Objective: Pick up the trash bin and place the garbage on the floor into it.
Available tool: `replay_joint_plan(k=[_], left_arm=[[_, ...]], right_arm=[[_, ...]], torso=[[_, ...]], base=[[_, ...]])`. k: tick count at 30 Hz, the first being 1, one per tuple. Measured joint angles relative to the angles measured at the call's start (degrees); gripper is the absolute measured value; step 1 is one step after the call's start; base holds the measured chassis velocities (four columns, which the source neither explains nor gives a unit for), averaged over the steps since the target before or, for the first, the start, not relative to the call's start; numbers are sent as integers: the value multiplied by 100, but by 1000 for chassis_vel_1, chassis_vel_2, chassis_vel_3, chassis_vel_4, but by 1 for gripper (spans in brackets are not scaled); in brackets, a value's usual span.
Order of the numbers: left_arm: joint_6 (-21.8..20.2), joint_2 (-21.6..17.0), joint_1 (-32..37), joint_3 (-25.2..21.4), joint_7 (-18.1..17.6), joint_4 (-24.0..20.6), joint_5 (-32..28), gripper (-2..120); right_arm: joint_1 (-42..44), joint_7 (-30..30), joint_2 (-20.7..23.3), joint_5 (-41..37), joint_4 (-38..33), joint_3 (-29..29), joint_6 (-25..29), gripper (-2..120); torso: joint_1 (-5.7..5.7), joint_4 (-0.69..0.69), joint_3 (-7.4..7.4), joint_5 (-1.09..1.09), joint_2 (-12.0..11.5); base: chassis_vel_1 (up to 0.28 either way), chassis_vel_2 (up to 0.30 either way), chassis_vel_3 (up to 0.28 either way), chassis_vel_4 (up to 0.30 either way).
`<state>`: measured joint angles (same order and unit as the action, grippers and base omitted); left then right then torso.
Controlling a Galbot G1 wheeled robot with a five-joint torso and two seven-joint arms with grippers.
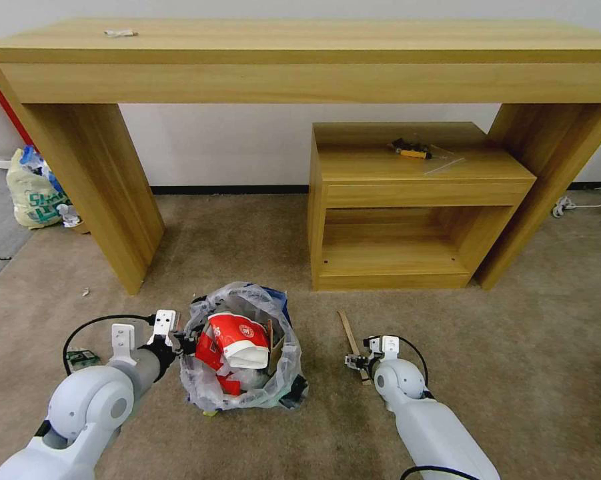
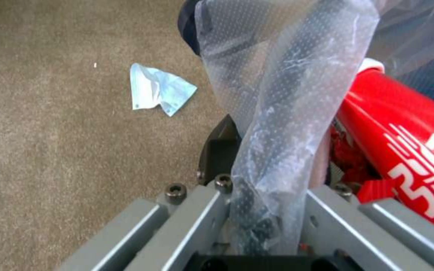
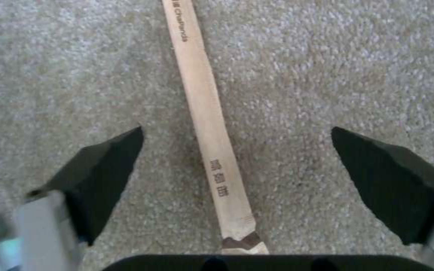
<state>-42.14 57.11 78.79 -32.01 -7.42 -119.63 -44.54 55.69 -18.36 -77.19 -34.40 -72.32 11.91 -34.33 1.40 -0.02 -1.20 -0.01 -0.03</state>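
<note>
Right wrist view: open right end effector (image 3: 237,158) straddles the paper straw wrapper, lying lengthwise between its fingers.

Even, bright indoor light falls from above, leaving soft shadows under the desk (image 1: 300,50) and inside the small cabinet (image 1: 407,247). The head view bows straight edges outward. The right wrist view is soft, its claw fingers (image 3: 101,177) blurred.

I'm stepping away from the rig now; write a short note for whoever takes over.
Left gripper: shut on the trash bin liner.
Right gripper: open, fingers astride the paper straw wrapper on the floor, not yet closed.
Done: red wrappers and cups are in the bin.
Left: the straw wrapper and a crumpled blue-white scrap beside the bin.
</note>
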Motion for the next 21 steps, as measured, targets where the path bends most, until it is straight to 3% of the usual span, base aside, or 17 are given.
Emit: replay_joint_plan(k=[4, 8, 18, 21], left_arm=[[0, -12, -2, 16, -6, -19, 0, 0], [0, -15, 3, 20, -9, -26, -2, 0], [0, -25, 3, 23, -9, -39, -9, 0], [0, -26, 2, 24, -9, -41, -11, 0]], right_arm=[[-33, 81, -33, 23, 123, 27, 30, 77], [-37, 136, -47, 53, 179, 53, 62, 70], [-32, 181, -53, 77, 203, 63, 82, 64], [-32, 194, -73, 79, 227, 60, 91, 54]], torso=[[0, 0, 0, 0, 0], [0, 0, 0, 0, 0], [0, 0, 0, 0, 0], [0, 0, 0, 0, 0]], base=[[0, 0, 0, 0], [0, 0, 0, 0], [0, 0, 0, 0], [0, 0, 0, 0]])
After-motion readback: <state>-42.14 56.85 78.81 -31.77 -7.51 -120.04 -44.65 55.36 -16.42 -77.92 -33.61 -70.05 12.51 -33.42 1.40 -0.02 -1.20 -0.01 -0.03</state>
